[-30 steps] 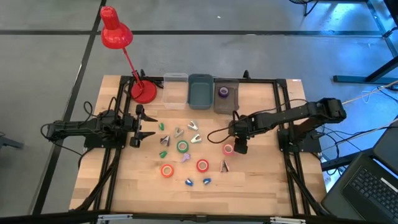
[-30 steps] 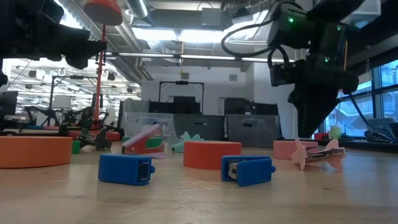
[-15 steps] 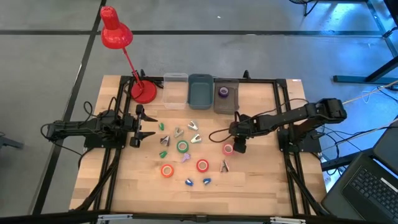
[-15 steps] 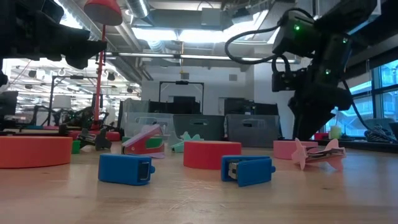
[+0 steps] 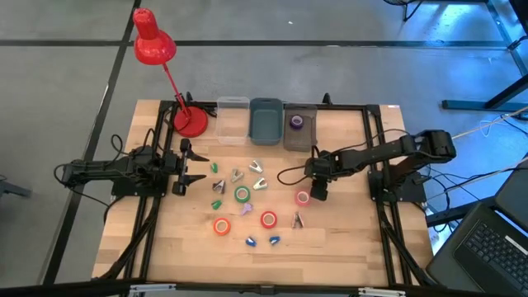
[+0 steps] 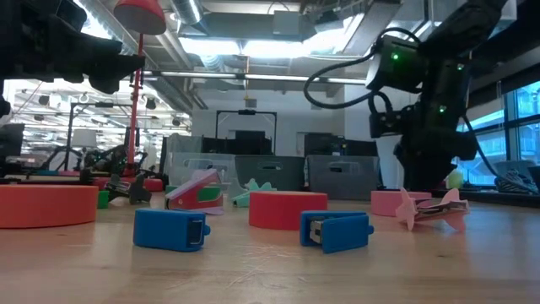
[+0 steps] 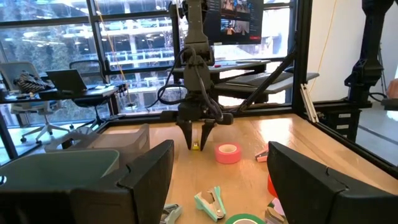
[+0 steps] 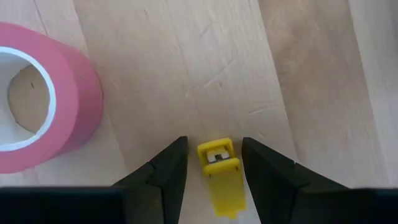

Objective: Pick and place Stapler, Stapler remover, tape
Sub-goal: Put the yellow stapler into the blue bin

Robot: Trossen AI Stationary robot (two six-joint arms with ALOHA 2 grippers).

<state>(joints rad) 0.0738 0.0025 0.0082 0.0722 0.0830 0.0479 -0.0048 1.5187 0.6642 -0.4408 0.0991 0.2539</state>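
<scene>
One small yellow stapler [image 8: 219, 169] lies flat on the desk [image 8: 205, 62], just beside the pink tape roll [image 8: 37, 102]. The right end effector [image 8: 213, 163] straddles it, fingers parted and not yet clenched. Descend squarely, keep the stapler centred between both fingers, then close; the left end effector [image 7: 214, 186] waits released, well apart.

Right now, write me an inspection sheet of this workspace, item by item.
Surface: wooden table, black frame rails along its sides.
Job's things: pink tape beside the right gripper; green tape; orange tape; red tape; purple tape in the grey bin; yellow stapler between the right jaws.
Clutter: blue staplers, small staple removers, red lamp, clear and blue bins.
Grippers: left gripper open, waiting at the table's left edge; right gripper down at the table, jaws either side of the yellow stapler, contact unclear.
Cables: black loop on the right arm.
Surroundings: laptop; desks, chairs beyond.
</scene>
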